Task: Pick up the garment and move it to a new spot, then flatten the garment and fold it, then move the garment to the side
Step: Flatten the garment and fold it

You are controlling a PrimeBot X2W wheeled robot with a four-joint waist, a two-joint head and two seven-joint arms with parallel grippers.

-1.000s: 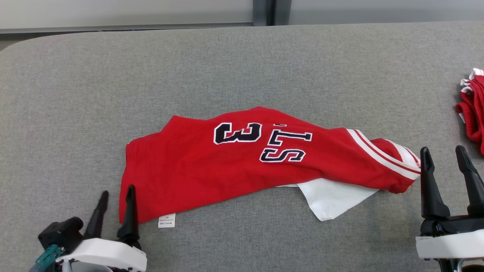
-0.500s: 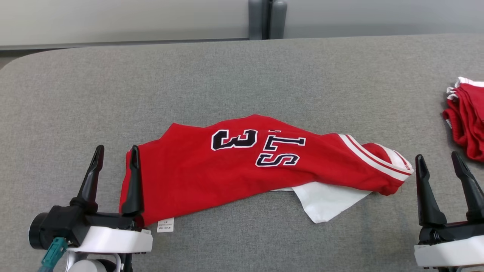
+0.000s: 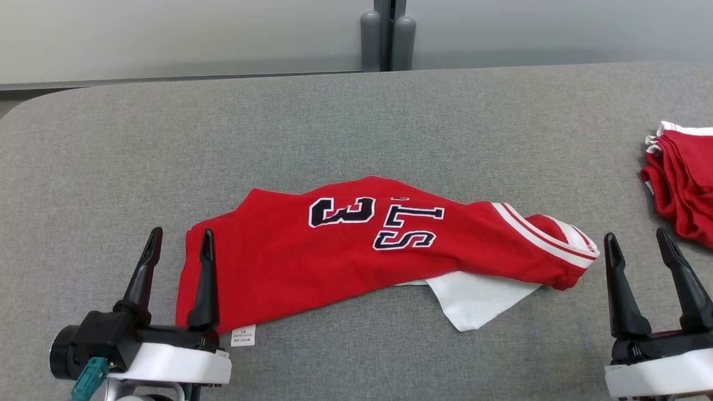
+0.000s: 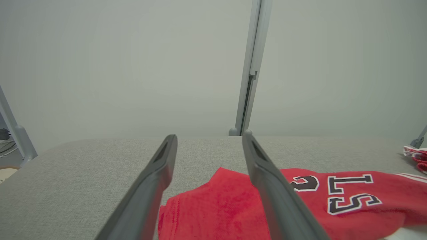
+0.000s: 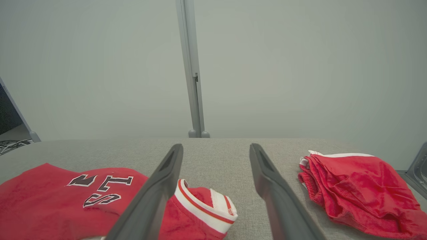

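Your jersey lies rumpled mid-worktop, nearer the front edge. The left gripper is spread wide over its left end, and the right gripper is wide just beside the striped end. Both are empty, likely poised to pinch each end and stretch it flat.

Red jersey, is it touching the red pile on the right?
Apart. The head view shows bare grey table between the jersey and the red pile; the right wrist view agrees.

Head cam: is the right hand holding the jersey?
No, the right hand is open beside the jersey, with nothing in it.
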